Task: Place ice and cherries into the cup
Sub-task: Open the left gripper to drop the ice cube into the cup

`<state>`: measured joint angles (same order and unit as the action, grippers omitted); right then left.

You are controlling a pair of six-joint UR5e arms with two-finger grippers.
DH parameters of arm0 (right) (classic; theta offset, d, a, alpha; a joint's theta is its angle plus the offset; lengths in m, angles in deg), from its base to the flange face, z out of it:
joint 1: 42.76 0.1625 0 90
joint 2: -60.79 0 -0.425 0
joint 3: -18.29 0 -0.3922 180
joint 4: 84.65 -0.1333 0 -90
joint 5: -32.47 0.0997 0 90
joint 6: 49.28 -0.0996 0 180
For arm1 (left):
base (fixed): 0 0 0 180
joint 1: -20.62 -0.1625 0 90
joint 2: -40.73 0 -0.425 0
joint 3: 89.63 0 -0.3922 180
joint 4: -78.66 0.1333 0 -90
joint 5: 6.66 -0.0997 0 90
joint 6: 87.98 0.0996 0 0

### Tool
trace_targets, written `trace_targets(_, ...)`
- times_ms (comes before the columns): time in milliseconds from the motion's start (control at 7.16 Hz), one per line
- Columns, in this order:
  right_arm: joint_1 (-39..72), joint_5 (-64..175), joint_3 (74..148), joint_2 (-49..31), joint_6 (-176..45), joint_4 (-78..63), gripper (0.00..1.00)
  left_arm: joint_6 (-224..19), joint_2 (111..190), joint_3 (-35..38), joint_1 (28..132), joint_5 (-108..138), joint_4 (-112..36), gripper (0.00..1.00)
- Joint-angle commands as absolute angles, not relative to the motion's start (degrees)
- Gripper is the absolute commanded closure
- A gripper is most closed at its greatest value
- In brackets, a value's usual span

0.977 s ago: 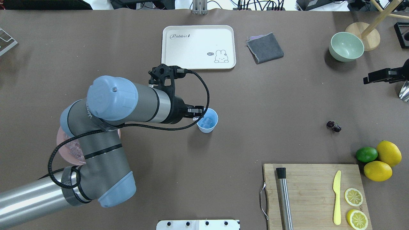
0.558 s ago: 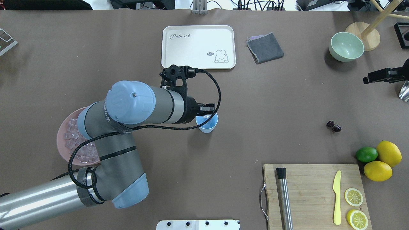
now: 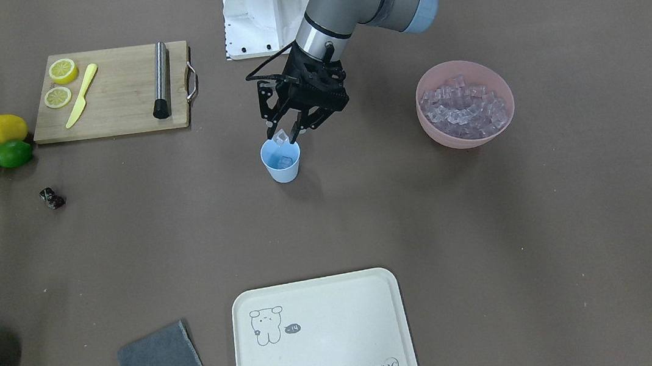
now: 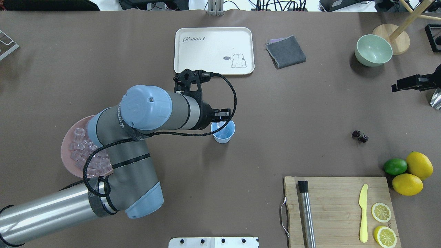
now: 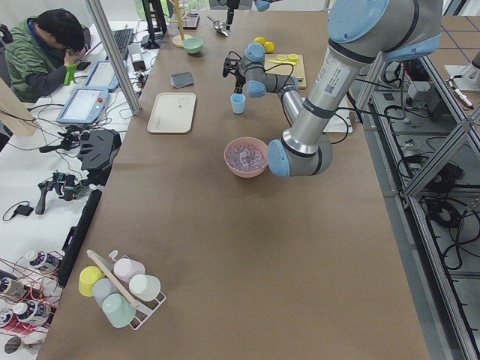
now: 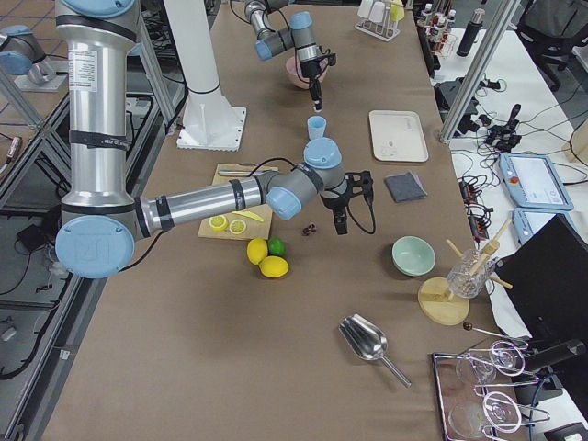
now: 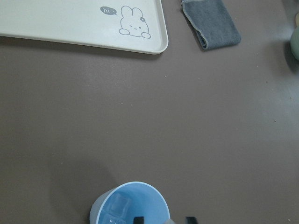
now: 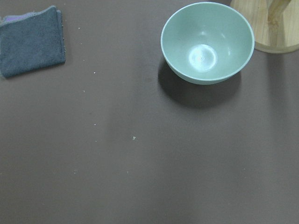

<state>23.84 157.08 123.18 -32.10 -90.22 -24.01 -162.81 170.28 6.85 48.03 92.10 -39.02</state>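
Note:
The light blue cup (image 3: 281,162) stands mid-table and has an ice cube (image 7: 121,203) inside; it also shows in the overhead view (image 4: 224,132). My left gripper (image 3: 284,135) hangs just over the cup's rim, opening to let go of one clear ice cube (image 3: 280,136). In the overhead view the left gripper (image 4: 221,119) is at the cup's far rim. More ice (image 3: 465,109) fills the pink bowl (image 3: 428,119). The dark cherries (image 4: 359,136) lie on the table far to the right. My right gripper (image 4: 395,85) is at the right edge, above and beyond the cherries; its jaws are wide open.
A white rabbit tray (image 4: 213,38) and a grey cloth (image 4: 286,51) lie beyond the cup. A pale green bowl (image 4: 373,50) is at the far right. A cutting board (image 4: 337,193) carries a knife, a steel rod and lemon slices, with lemons and a lime (image 4: 395,166) beside it.
My left arm has moved slightly right, the gripper staying at the cup's rim. The bowl of ice is now largely uncovered.

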Motion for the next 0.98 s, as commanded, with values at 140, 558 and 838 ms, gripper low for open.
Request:
trace_targets(140, 22.1, 157.0, 122.4, -32.8, -93.9, -24.1, 0.0, -163.6, 170.5, 7.0, 48.0, 92.1, -39.6, 0.07)
trace_targets(558, 17.0, 154.0, 122.7, -33.4, -103.5, -27.8, 0.01, -162.7, 165.9, 14.6, 49.2, 92.6, -36.0, 0.03)
trace_targets(838, 11.0, 148.2, 122.7, -33.2, -106.3, -28.1, 0.01, -149.1, 162.5, 26.0, 56.3, 99.3, -17.2, 0.02)
